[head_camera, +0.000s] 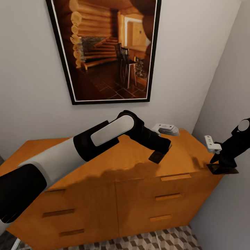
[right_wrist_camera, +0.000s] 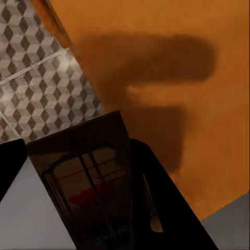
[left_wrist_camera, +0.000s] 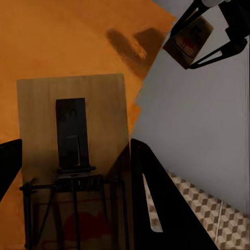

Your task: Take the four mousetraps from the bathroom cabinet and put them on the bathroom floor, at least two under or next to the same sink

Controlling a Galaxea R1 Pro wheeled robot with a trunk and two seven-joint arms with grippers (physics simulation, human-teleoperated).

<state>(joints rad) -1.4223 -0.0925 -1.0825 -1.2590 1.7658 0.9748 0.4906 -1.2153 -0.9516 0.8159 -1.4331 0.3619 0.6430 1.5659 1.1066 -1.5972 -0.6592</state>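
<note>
Nearest, cube-patterned bathroom floor [head_camera: 156,241] below the drawer fronts. Above it, glossy orange cabinet [head_camera: 104,163] with bar pulls. Over its top, left gripper [head_camera: 158,155] with fingers [left_wrist_camera: 156,198] clamped on one mousetrap [left_wrist_camera: 73,156], lifted clear of the wood. Off the cabinet's right end, right gripper [head_camera: 222,166] holding a second mousetrap [right_wrist_camera: 88,177] between its fingers [right_wrist_camera: 156,198]. Behind, framed log-cabin picture [head_camera: 104,48] on the wall.

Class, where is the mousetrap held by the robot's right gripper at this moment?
In the head view the mousetrap is at the right, held in the right gripper just past the cabinet's right end, near the side wall.
</note>
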